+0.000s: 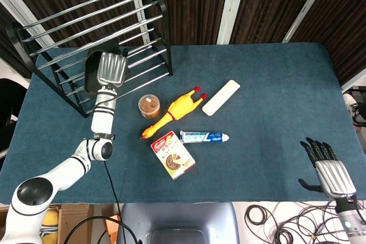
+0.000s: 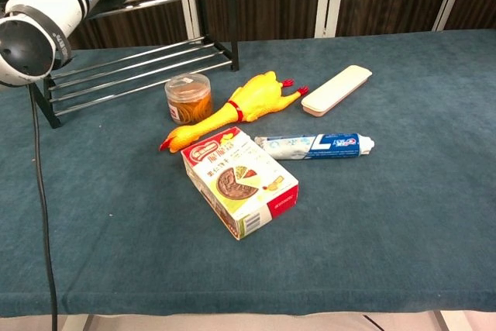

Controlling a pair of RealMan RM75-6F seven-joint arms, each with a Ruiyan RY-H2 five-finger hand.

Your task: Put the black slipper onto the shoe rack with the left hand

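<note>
The black slipper [image 1: 90, 77] lies against the middle bars of the black shoe rack [image 1: 68, 24] at the table's far left. My left hand [image 1: 112, 69] sits over the slipper and grips it, covering most of its right side. The chest view shows only the left forearm [image 2: 48, 4] in front of the rack [image 2: 139, 67]; the hand itself is cut off at the top edge. My right hand [image 1: 327, 171] hovers open over the table's near right corner, holding nothing.
In the middle of the blue table [image 1: 269, 84] lie a small jar [image 1: 150, 106], a yellow rubber chicken [image 1: 174, 110], a white flat case [image 1: 221, 97], a toothpaste tube [image 1: 204, 137] and a food box [image 1: 172, 155]. A cable hangs from the left arm.
</note>
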